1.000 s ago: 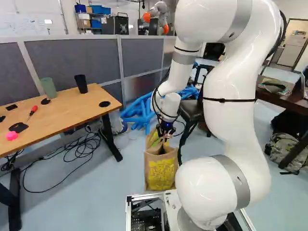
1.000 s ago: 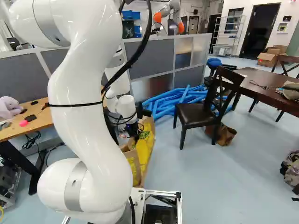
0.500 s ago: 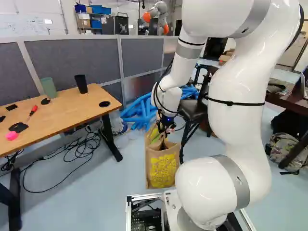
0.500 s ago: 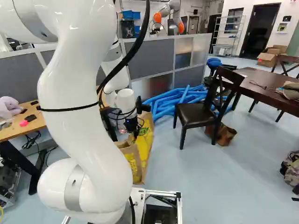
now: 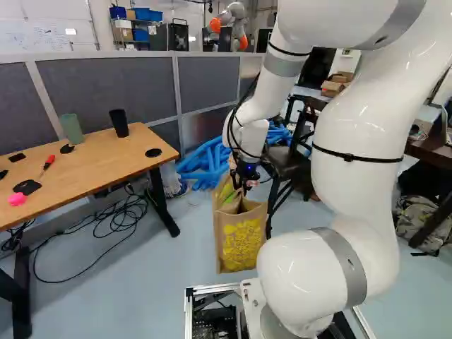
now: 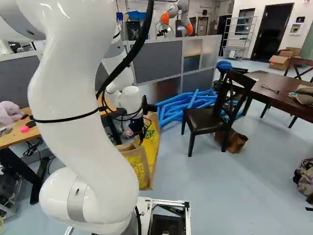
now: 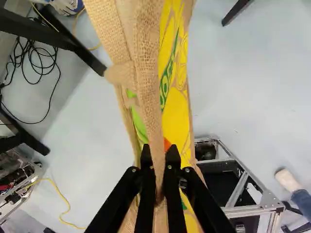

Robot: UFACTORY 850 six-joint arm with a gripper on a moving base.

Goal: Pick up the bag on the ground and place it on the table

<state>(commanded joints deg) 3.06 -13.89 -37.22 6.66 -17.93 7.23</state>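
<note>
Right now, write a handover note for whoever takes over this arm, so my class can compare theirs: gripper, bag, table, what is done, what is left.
Gripper: fingers shut on a burlap strip of the bag.
Bag: brown burlap bag with yellow print, upright below the gripper, lower than the tabletop; whether its base is off the pale blue floor, I cannot tell.
Table: light wooden table, at the left of the left base view, holding a black cup and a green cup.
Done: bag gripped.
Left: raise it above the tabletop, bring it over, set it down, release.

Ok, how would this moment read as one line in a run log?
Hand: closed on bag | bag off floor: cannot tell | table: bag not yet there
</note>
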